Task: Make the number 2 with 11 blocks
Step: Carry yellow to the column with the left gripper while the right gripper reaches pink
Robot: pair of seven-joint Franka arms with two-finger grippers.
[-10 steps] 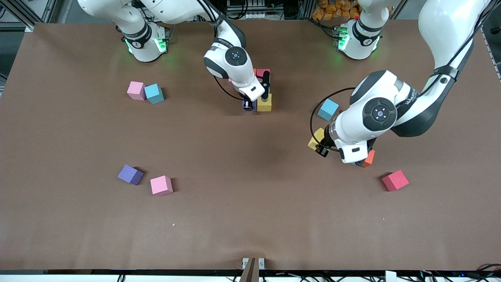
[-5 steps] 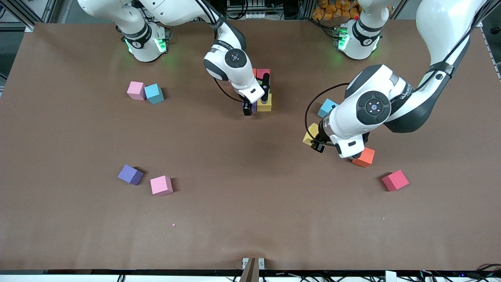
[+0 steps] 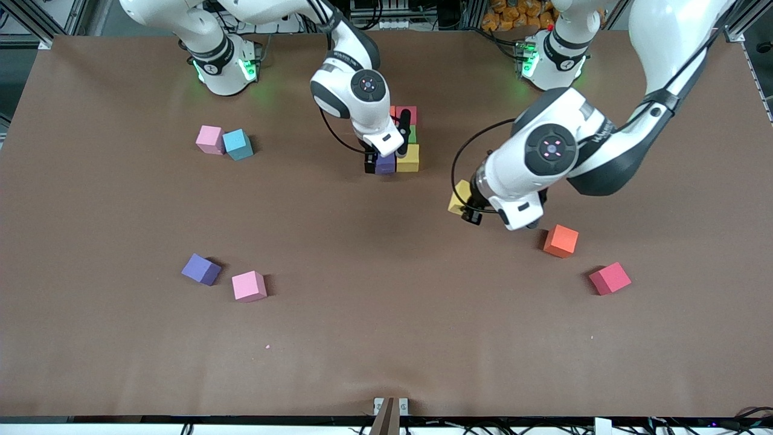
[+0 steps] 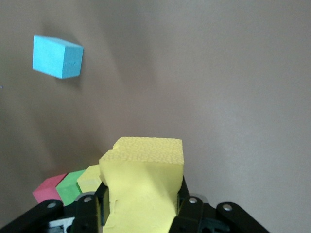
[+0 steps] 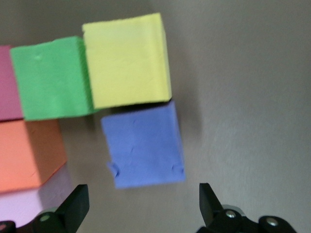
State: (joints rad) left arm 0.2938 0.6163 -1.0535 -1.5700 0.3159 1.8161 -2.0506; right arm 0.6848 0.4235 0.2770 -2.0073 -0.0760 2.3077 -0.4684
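- My right gripper stands wide over the purple cube, which touches the yellow cube on one side; bare table lies nearer the front camera.
- My left gripper, clamped on a yellow block, has bare table between it and that cluster.
- The orange cube sits near my left wrist.

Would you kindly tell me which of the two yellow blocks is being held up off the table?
The yellow block gripped in the left gripper; the other yellow block rests on the table against the purple block.
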